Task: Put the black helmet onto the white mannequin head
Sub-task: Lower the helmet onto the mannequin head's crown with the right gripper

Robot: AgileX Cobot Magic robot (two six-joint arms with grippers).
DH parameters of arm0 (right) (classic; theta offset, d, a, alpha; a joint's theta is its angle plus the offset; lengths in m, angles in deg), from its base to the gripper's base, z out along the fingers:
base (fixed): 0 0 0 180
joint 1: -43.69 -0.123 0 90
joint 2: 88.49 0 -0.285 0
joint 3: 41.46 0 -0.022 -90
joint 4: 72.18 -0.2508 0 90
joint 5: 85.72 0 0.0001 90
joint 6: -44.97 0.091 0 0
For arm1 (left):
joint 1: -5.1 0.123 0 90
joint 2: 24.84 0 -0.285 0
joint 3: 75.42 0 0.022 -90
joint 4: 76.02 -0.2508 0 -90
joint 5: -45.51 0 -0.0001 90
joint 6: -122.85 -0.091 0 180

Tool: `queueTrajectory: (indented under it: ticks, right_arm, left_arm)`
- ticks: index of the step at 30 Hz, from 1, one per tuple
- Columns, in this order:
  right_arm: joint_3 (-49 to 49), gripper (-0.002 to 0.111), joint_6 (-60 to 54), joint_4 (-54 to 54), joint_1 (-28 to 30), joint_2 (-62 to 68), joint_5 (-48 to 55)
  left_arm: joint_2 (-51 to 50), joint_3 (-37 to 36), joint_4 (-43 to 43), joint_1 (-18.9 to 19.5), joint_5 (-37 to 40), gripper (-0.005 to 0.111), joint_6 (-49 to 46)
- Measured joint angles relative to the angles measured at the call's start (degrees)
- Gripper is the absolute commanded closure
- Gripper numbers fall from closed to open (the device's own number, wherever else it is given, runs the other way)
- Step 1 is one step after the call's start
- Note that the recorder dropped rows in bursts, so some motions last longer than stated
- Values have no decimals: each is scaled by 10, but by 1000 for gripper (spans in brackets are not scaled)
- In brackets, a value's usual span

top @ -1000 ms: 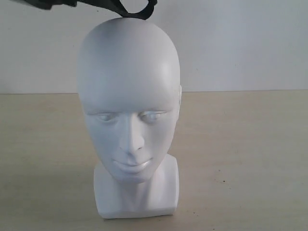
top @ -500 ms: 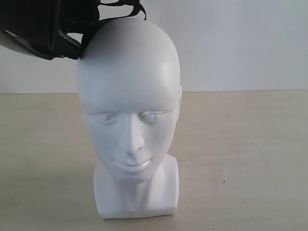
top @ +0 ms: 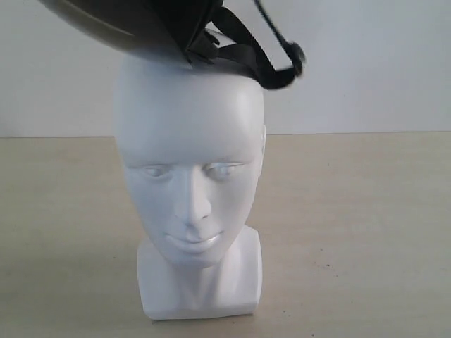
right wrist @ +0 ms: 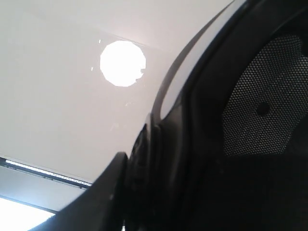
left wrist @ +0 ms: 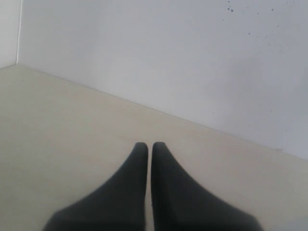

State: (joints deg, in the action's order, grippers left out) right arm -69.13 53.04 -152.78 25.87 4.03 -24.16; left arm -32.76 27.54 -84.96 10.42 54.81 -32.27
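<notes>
The white mannequin head (top: 187,162) stands upright on the table, facing the camera. The black helmet (top: 127,24) hangs tilted at the top of the exterior view, its lower edge at the crown of the head. Its black chin strap (top: 271,67) dangles blurred to the right of the crown. In the right wrist view the helmet (right wrist: 231,144) fills the right side, mesh lining (right wrist: 260,110) showing. My right gripper (right wrist: 139,163) is shut on its rim: one finger presses the outside and the other is hidden inside. My left gripper (left wrist: 149,144) is shut and empty over bare table.
The beige table (top: 352,211) stretches out around the head's squarish base (top: 201,285), with a white wall (top: 366,63) behind. The right wrist view looks up at a ceiling light (right wrist: 122,62).
The helmet has swung in from the upper left and come down onto the crown of the head. Its strap has flung out to the right. The head has not moved.
</notes>
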Motion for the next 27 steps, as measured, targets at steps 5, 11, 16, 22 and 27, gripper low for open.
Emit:
queueTrajectory:
  ticks: [5,11,16,22,27]
  right_arm:
    - [-1,109,0,1,0,0,0]
    - [-1,109,1,10,0,0,-4]
    - [0,109,-20,-38,0,4,-28]
    - [9,109,-60,-83,-31,24,-121]
    - [10,109,-97,-132,-66,48,-158]
  left_arm:
    - [0,0,0,0,0,102,0]
    - [0,0,0,0,0,102,0]
    - [0,0,0,0,0,102,0]
    - [0,0,0,0,0,102,0]
    - [0,0,0,0,0,102,0]
